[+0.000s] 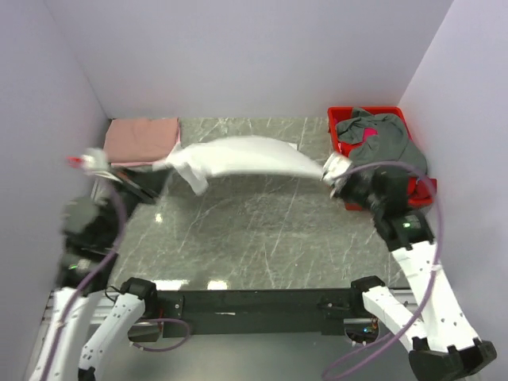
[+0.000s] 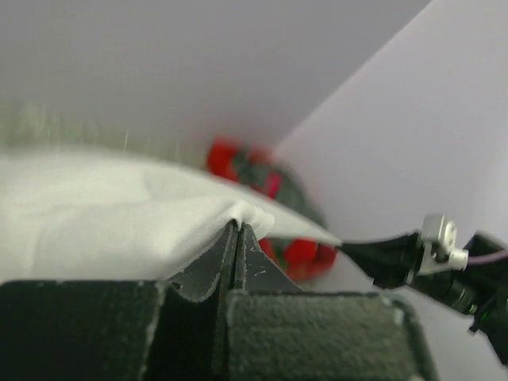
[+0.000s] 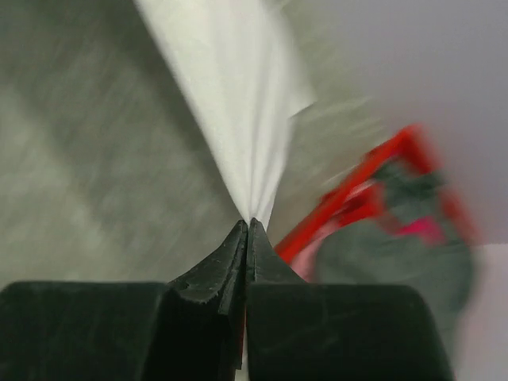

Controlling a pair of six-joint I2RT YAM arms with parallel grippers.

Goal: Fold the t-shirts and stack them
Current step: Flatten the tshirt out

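The white t-shirt (image 1: 238, 157) hangs stretched above the table between my two grippers, one end drooping at the left. My left gripper (image 1: 163, 171) is shut on its left end; in the left wrist view the gripper (image 2: 238, 226) pinches a fold of the white cloth (image 2: 103, 214). My right gripper (image 1: 335, 171) is shut on its right end; in the right wrist view the gripper (image 3: 248, 224) clamps the bunched cloth (image 3: 230, 103). A folded salmon-pink t-shirt (image 1: 143, 139) lies at the back left. A grey t-shirt (image 1: 385, 143) and a red one (image 1: 368, 135) sit crumpled in the bin.
A red plastic bin (image 1: 337, 119) stands at the back right corner, close behind my right gripper; it also shows in the right wrist view (image 3: 357, 182). White walls close in the marble table (image 1: 254, 238) on three sides.
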